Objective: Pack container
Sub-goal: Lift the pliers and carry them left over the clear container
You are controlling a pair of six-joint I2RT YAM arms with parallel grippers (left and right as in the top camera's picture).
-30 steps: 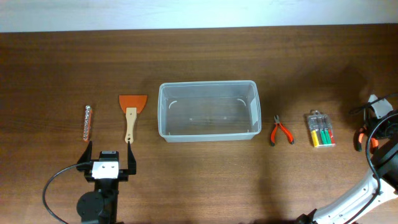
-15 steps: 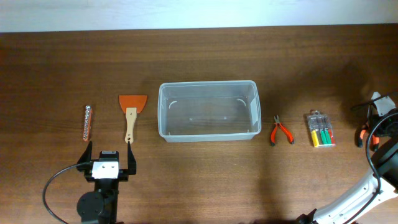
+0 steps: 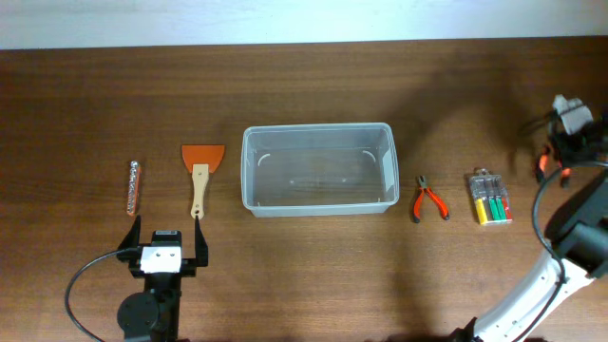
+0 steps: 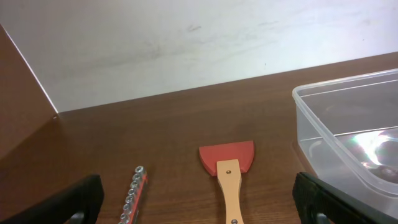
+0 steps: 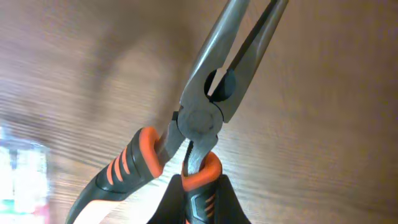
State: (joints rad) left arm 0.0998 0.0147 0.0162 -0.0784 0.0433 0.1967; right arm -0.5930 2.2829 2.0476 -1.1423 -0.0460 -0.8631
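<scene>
Container: clear see-through plastic container (image 3: 318, 205), box shape w/ round corners and a rim. Sits open side up in the middle of the brown wooden desk (image 3: 304, 85).
L gripper: left gripper (image 3: 167, 228) is at 7 o'clock from the container, near the desk's front edge. Jaws spread as wide as they go, nothing in them.
R gripper: right gripper (image 5: 198, 186) is out at the 3 o'clock end of the desk, well apart from the container. Squeezed tight on one orange handle of the metal long-nose pliers w/ orange-and-grey grips (image 5: 200, 118). Nose points away from the gripper.
Scraper: orange-blade scraper w/ pale wood handle (image 3: 200, 176), flat on the desk at 9 o'clock of the container, near but not touching. Blade to 12, handle to 6.
Bit strip: thin orange strip of silver bits (image 3: 134, 186), at 9 o'clock of the scraper, apart from it.
Small pliers: little red-handled pliers (image 3: 428, 199), at 3 o'clock of the container, nose to 12.
Tool case: small clear case w/ yellow, green and red tools (image 3: 490, 198), at 3 o'clock of the little pliers.
</scene>
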